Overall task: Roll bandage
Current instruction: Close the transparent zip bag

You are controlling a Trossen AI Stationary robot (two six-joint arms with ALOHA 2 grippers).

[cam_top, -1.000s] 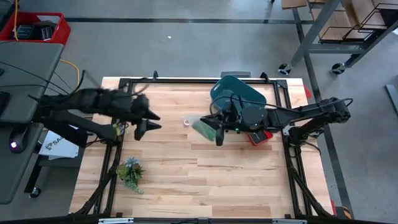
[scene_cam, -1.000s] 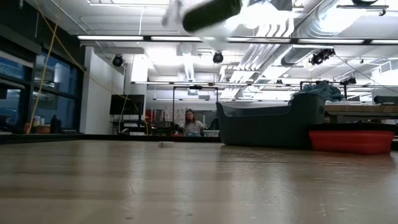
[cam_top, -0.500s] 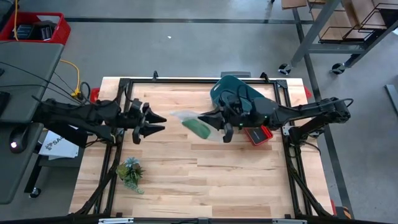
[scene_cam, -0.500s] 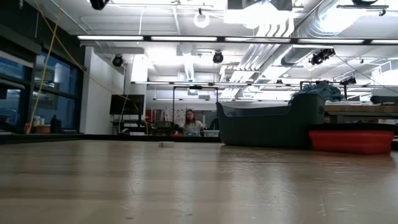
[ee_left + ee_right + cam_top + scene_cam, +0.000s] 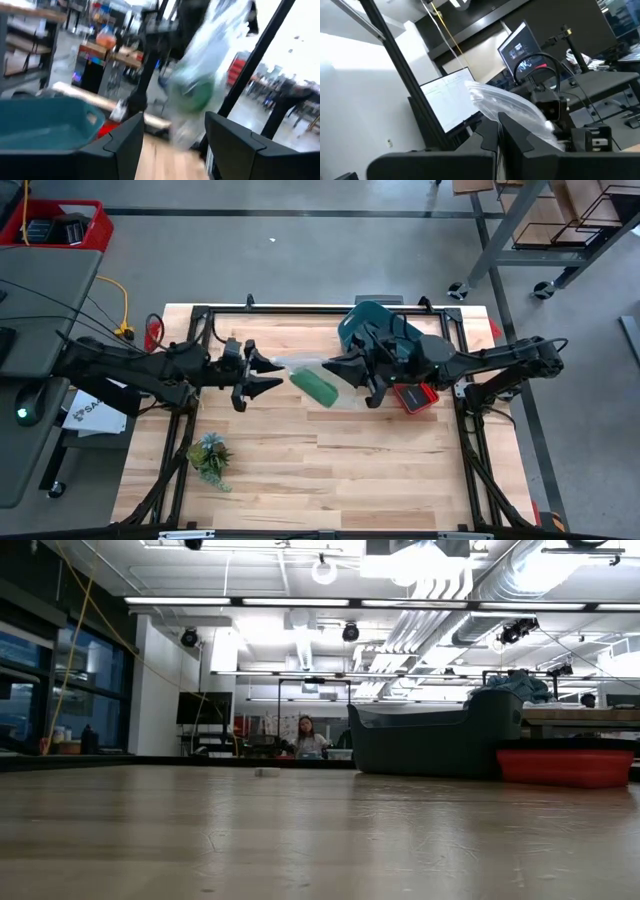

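The green bandage roll sits inside a clear plastic bag held in the air over the table's middle. My right gripper is shut on the bag on the side toward the table's right. The bag also shows in the right wrist view. My left gripper is open, level, pointing at the bag's free end from the table's left. The left wrist view shows the bag and roll just beyond its fingers. I cannot tell whether they touch the bag. My right gripper pinches the clear bag's plastic between its two shut fingers, at the end toward the table's right. The fingers come nearly level from the right. The bag is lifted clear of the table and stretches leftward, with the green roll lying inside it.
A teal bin stands at the back right, with a red object beside it. A small leafy plant lies at the near left. A small pale item lies on the table. A person sits in the room beyond.
My right gripper has risen, tipping from a little below level to a little above it, and has carried the bag with the roll up and a little toward the table's left. My left gripper has gone toward the table's right, up to the bag's free end.
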